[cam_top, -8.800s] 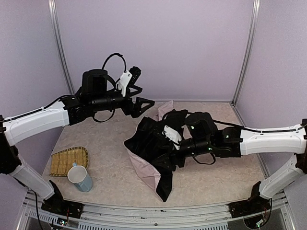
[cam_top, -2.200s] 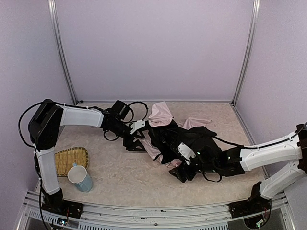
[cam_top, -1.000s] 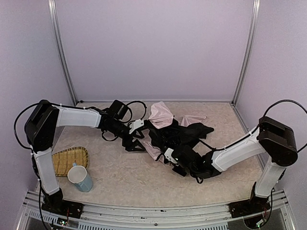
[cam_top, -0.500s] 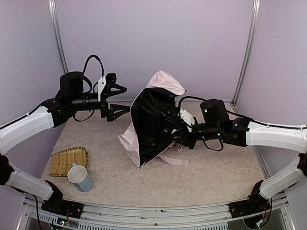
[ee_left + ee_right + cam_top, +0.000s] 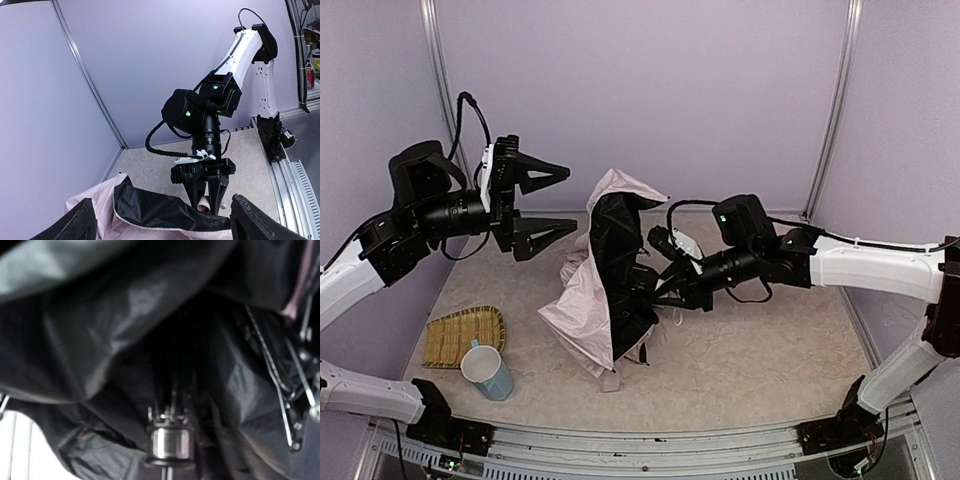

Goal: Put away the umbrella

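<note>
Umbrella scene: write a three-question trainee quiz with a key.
1. True or false: the left fingers are clamped on the umbrella.
2. The cup stands next to: A) a woven tray, B) a plate, C) a bowl.
3. Fill in: the umbrella is gripped by the ___ fingers.
Key: 1 false, they stand wide open, apart from it; 2 A; 3 right fingers.

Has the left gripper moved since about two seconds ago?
Yes. The left gripper has risen from beside the umbrella and drawn leftward, nearer the left corner post.
</note>
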Motion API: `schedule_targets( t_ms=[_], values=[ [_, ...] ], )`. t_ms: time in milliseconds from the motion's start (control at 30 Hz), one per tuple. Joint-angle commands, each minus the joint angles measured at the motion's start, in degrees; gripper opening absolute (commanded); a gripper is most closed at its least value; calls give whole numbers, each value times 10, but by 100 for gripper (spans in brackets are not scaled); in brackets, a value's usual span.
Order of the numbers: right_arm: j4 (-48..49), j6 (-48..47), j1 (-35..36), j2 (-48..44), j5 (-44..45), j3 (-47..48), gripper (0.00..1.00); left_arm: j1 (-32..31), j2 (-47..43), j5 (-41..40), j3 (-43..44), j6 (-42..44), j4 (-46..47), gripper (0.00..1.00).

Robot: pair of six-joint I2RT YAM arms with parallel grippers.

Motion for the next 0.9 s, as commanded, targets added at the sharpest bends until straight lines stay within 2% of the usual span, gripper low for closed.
schedule_targets(
  t_ms=[0, 100, 167, 333, 433, 467, 500, 633, 700, 800, 867],
  values=[
    [10, -37, -10, 28, -92, 15, 0, -1, 29, -73, 4, -34, -72, 87],
    [-17, -52, -27, 59, -159, 42, 0, 8, 37, -116, 13, -53, -96, 74],
    [-56, -63, -31, 72, -171, 63, 0, 8, 37, -111, 15, -59, -102, 70],
    [-46, -73, -32, 58, -160, 25, 0, -12, 46, -66, 3, -69, -135, 79],
    [-40, -80, -31, 61, -159, 15, 0, -48, 48, -82, -38, -62, -92, 82],
    [-39, -82, -31, 65, -157, 16, 0, -59, 57, -102, -52, -70, -65, 78],
    [-35, -82, -31, 70, -158, 15, 0, -69, 72, -121, -53, -83, -44, 69],
    [3, -67, -31, 86, -165, 6, 0, -122, 158, -177, 26, -126, -20, 23],
    [19, -50, -31, 91, -157, 4, 0, -157, 202, -224, 75, -123, -38, 1],
    [40, -26, -31, 94, -142, -5, 0, -184, 264, -262, 150, -120, -89, 0],
    [57, -14, -32, 96, -141, -16, 0, -191, 286, -275, 167, -120, -85, 0]
  ],
)
